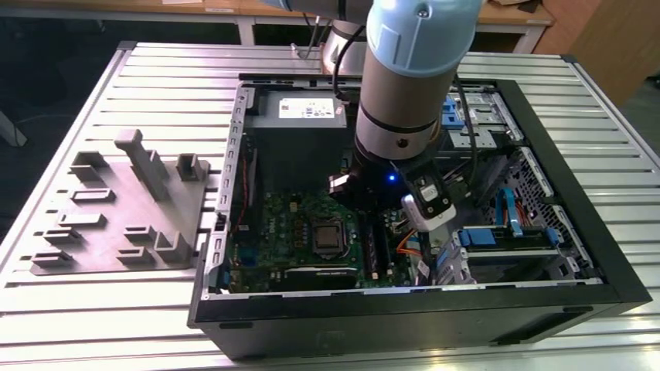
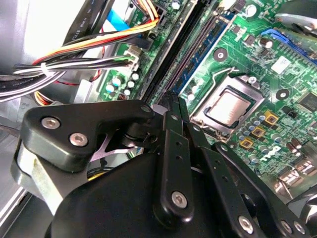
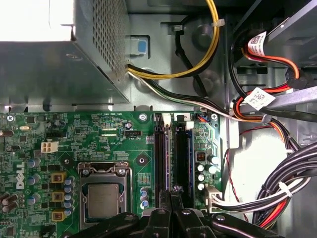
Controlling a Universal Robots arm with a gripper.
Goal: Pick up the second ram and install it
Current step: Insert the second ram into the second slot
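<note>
Ram: cannot be told apart as a stick of its own. It would sit at the long black slots (image 3: 159, 153) on the green board (image 3: 74, 134), which run side by side next to the processor socket (image 3: 103, 200). Whether a stick sits in one of them, can't tell.
Gripper: (image 3: 171, 191) down inside the case, tips right over one end of the slots in both wrist views. The fingers (image 2: 174, 144) are drawn together with almost no gap. Whether a thin stick is pinched between them, can't tell.
Arm: (image 1: 413, 77) comes down from above into the open computer case (image 1: 413, 317), over the board's slot side.
Case: lies on its side with the side panel off, on a ribbed metal table (image 1: 103, 309).
Power supply: (image 1: 299, 112) grey box at the far end of the case in the exterior view, beyond the board.
Cables: (image 3: 277, 193) black, red and orange bundles just beside the slots, on the side away from the socket; yellow wires (image 3: 198, 64) loop off near the power supply.
Tray: (image 1: 113, 216) grey plate with upright holders, on the table at the exterior view's left, beside the case and apart from the gripper.
</note>
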